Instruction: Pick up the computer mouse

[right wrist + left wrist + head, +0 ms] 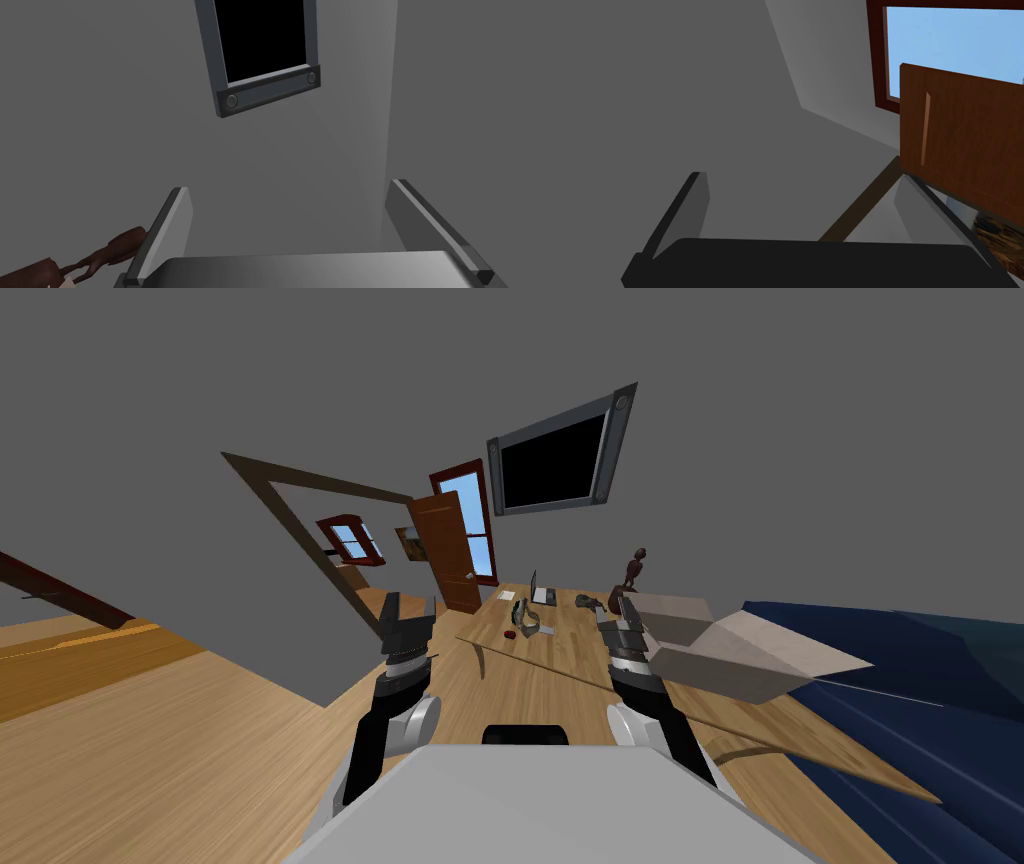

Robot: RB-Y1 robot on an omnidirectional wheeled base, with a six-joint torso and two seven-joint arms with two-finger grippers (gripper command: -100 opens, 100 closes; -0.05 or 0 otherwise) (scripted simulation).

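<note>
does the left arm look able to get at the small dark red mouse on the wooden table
Probably not yet: the left gripper hovers beside the wooden table, open fingers aimed at the wall. Nothing blocks the small dark red mouse.

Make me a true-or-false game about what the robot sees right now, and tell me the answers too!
1. The left claw and the right claw are both open. True.
2. The right claw is holding the mouse. False: both claws are empty. The small dark red mouse lies on the wooden table, ahead of the claws.
3. The screen on the wall is black. True.
4. The brown door is shut. False: it stands open.
</note>
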